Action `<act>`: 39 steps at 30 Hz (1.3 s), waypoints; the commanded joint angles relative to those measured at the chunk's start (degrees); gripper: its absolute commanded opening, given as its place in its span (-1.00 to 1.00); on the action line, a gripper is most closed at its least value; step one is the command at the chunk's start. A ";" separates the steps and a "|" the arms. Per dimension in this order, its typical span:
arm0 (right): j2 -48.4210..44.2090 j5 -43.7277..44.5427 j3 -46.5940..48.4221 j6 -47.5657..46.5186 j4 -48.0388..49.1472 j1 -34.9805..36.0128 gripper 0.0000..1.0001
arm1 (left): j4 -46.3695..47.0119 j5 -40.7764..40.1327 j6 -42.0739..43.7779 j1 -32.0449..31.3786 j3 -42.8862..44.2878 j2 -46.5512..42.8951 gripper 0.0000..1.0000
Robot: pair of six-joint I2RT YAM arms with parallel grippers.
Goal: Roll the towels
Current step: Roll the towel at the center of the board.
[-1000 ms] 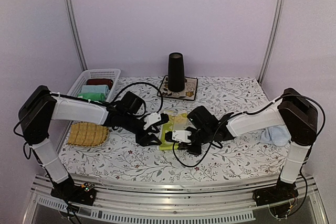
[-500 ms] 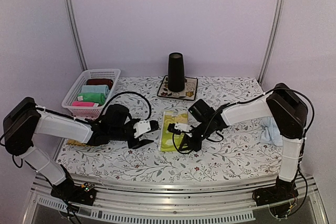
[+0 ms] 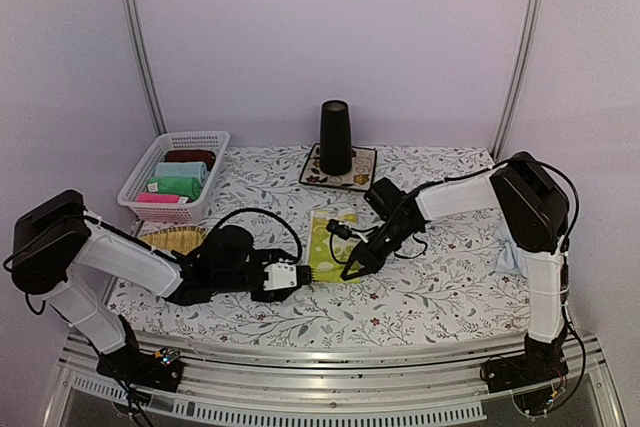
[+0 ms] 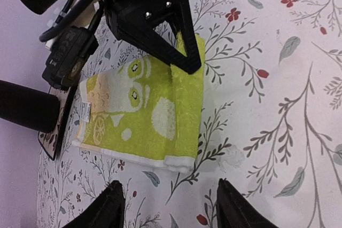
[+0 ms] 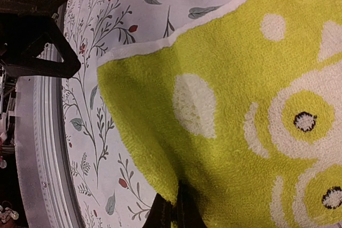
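Twofold: clamping right gripper [image 3: 349,269] onto five-o'clock edge of yellow-green towel [image 3: 325,245]; hovering left gripper [image 3: 303,277], spread and empty, at seven o'clock.

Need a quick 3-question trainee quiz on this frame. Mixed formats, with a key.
1. True or false: the left gripper holds the green towel.
2. Which gripper pinches the towel's edge? A: left. B: right.
3. Fill in: the towel lies ___ on the table, not yet rolled.

Key: 1 false, it is open and short of the towel. 2 B. 3 flat.
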 commanded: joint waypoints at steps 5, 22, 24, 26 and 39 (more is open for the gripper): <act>3.07 -4.79 2.36 2.93 -3.17 -1.22 -0.95 | 14.10 -7.23 9.90 -6.45 -1.23 8.07 0.17; 3.35 -3.11 2.70 3.56 -3.20 -1.25 -0.95 | 11.11 -10.69 3.40 -6.43 6.34 13.32 0.12; 3.37 -2.86 2.70 3.44 -3.16 -1.29 -0.95 | 7.54 -6.21 1.26 -4.89 6.95 12.15 0.12; 3.44 -2.64 2.70 3.40 -3.18 -1.25 -0.95 | 3.14 -1.70 0.44 -3.68 7.94 11.73 0.11; 4.35 -1.23 3.59 3.16 -3.66 -1.28 -0.95 | -13.84 12.63 -3.59 3.68 15.78 13.87 -0.47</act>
